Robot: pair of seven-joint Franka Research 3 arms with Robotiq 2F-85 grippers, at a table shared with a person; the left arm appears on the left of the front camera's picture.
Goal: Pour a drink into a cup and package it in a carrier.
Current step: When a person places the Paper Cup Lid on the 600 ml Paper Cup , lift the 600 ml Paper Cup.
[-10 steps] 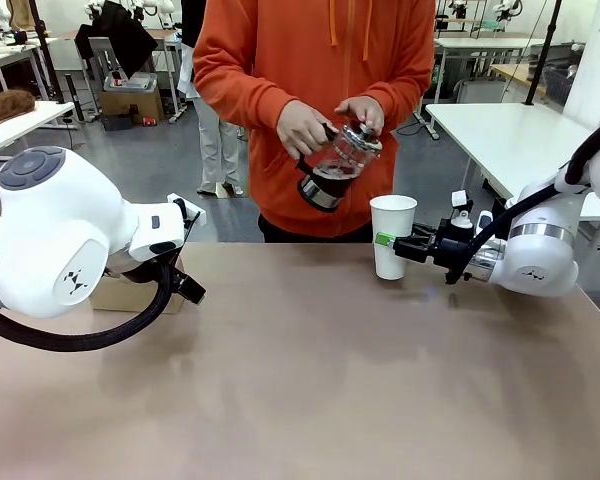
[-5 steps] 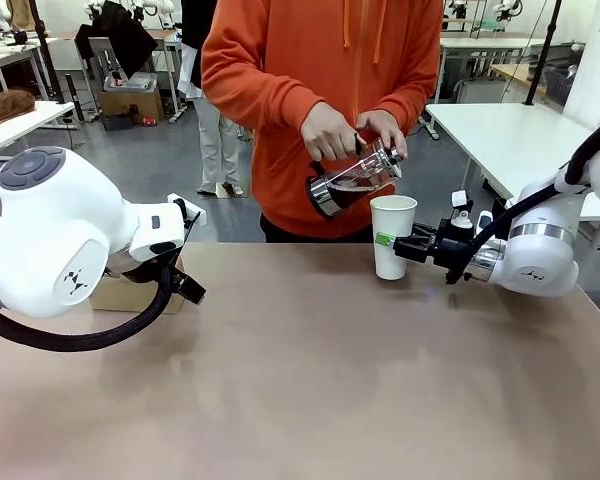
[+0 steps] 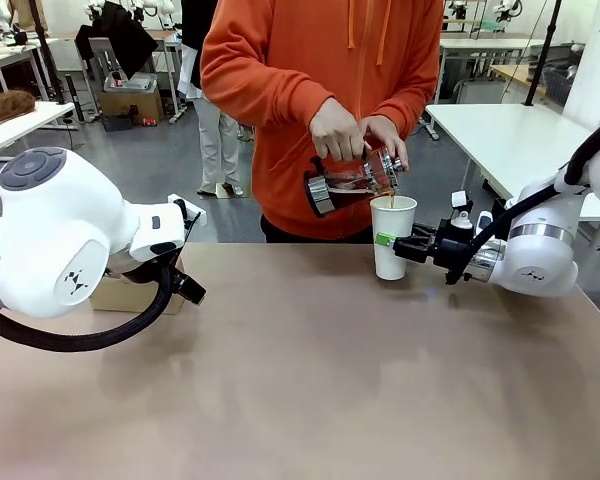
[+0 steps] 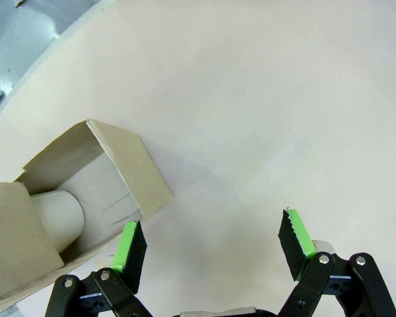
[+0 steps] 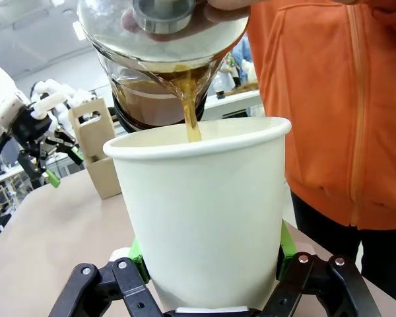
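Brown, coffee-like drink now runs in a thin stream from the clear glass carafe with metal bands into the tall, plain white paper cup, right of centre in the front view. A second ago we saw the person holding that carafe higher and to the left of the cup, only partly tipped. Since then the person's hands have brought its spout over the rim and tilted it almost level. We judge that pouring has only just begun, so packaging must wait. Our right gripper stays clenched on the cup's lower half, a green pad on either side, steadying it on the tan table. Our left gripper hangs with its jaws spread wide and nothing between them, just beside the small brown cardboard carrier at the left of the front view. A white cup-like thing already sits in the carrier. Neither arm has shifted. We can read no writing on cup, carafe or carrier. A small dark emblem marks the white arm, too small to make out.
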